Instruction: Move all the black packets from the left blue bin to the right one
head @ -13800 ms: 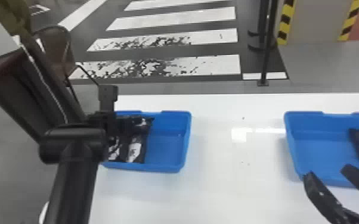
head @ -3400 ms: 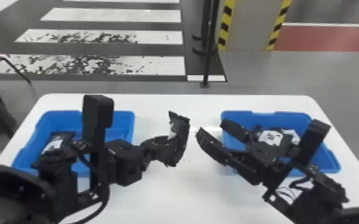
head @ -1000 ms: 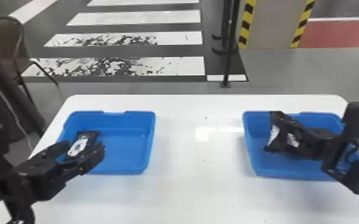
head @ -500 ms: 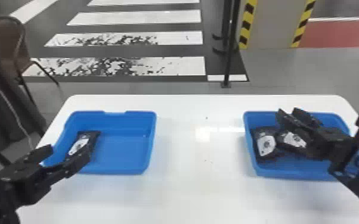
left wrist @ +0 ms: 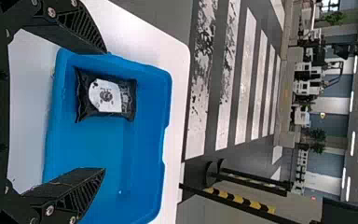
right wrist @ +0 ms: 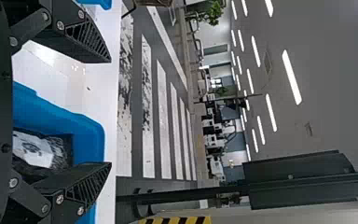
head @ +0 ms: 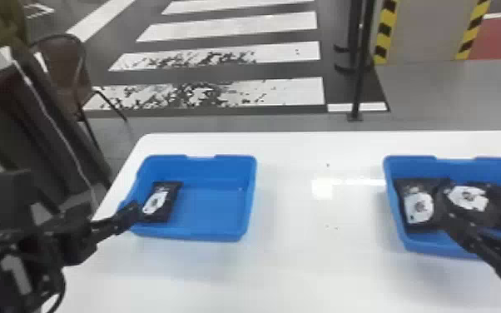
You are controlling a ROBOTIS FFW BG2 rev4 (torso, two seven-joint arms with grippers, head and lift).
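My left gripper is at the front left corner of the left blue bin, beside a black packet with a white label. In the left wrist view, my left gripper stands open, facing that packet, which lies flat and ungripped. Over the right blue bin is my right gripper, partly covering its contents. A black packet lies by that bin's left wall, with a second packet beside it. The right wrist view shows my right gripper open.
Both bins stand on a white table, with a wide stretch of tabletop between them. Past its far edge are a black post and, at the left, a brown chair.
The head view has swung left. My right gripper has let go of a packet, which now lies in the right bin. My left gripper has moved away from the packet in the left bin.
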